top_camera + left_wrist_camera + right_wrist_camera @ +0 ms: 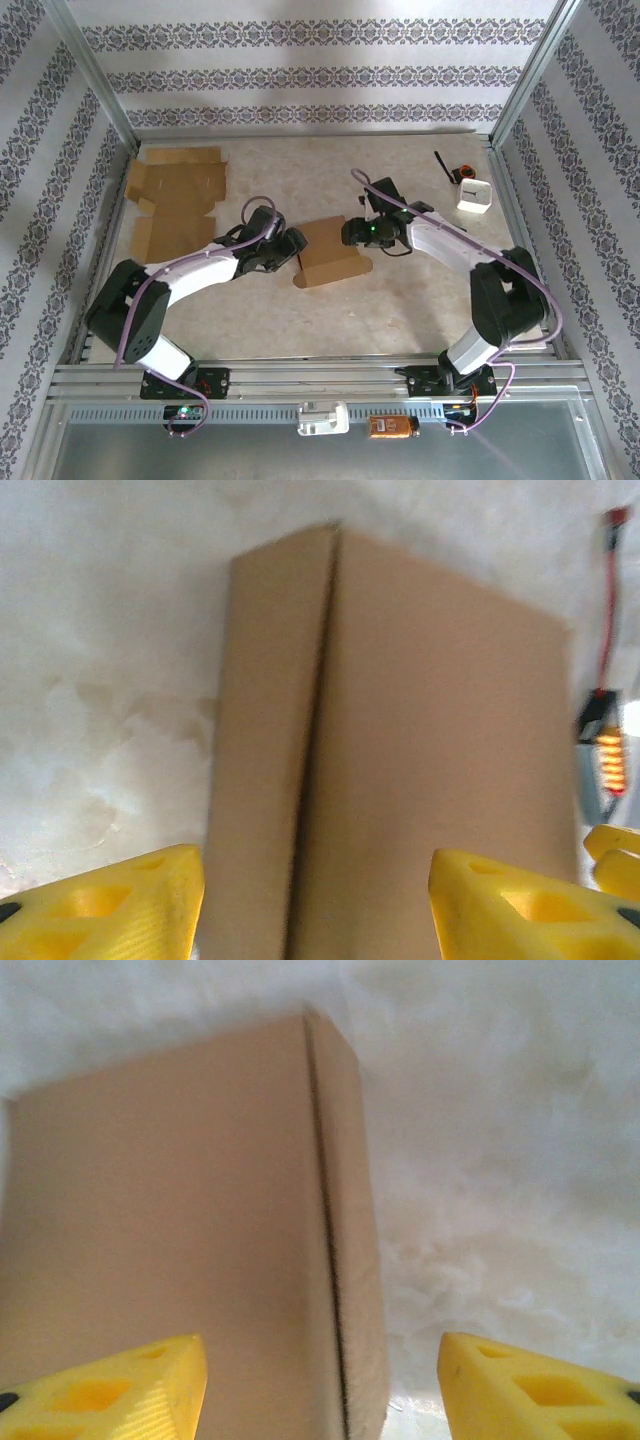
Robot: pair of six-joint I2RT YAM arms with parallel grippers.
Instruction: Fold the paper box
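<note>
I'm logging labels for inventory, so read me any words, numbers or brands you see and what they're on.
No readable text anywhere.
On the paper box: none, plain brown.
On the white box: a dark mark, too small to read.
On the orange device by the front rail: too small to read.

Matt brown cardboard box, smooth mottled tabletop, ribbed yellow plastic fingers, alu frame.
</note>
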